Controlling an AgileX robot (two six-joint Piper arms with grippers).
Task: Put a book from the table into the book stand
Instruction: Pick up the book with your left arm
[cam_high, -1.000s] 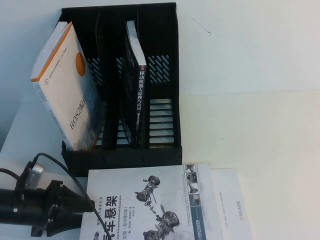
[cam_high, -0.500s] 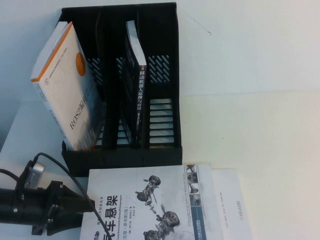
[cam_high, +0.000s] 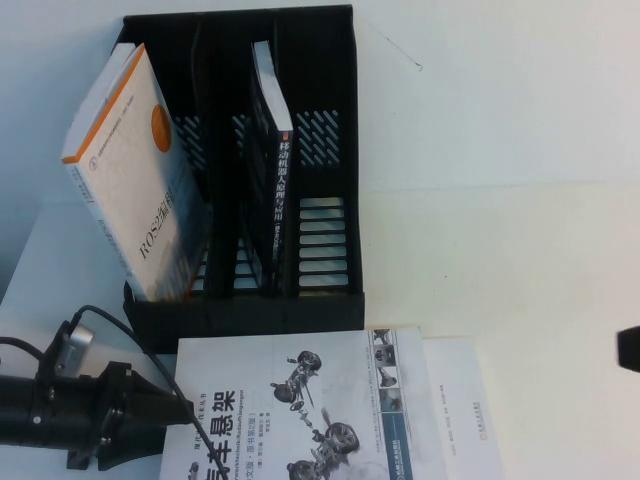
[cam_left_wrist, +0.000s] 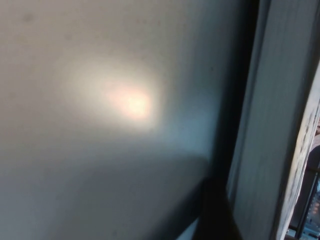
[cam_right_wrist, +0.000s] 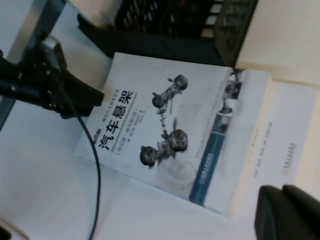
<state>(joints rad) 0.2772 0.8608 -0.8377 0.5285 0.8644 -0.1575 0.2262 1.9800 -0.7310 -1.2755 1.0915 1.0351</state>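
While the book lies flat at the near edge of the table, in front of the book stand, the high view shows the left gripper at the book's left edge; its fingers are closed or nearly so, and contact is unclear. The right gripper only peeks in at the table's right edge. The left wrist view shows a blur, with page edges beside it. In the right wrist view, the right gripper's dark tip is well apart from the book; whether its fingers are spread or closed I cannot tell.

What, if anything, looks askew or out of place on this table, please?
The thick orange-striped book leans sideways in the book stand instead of standing upright. The book on the table lies shut, with another white book sticking out at its right. The left gripper, closed or nearly so, sits at its edge; the right gripper hovers nearby.
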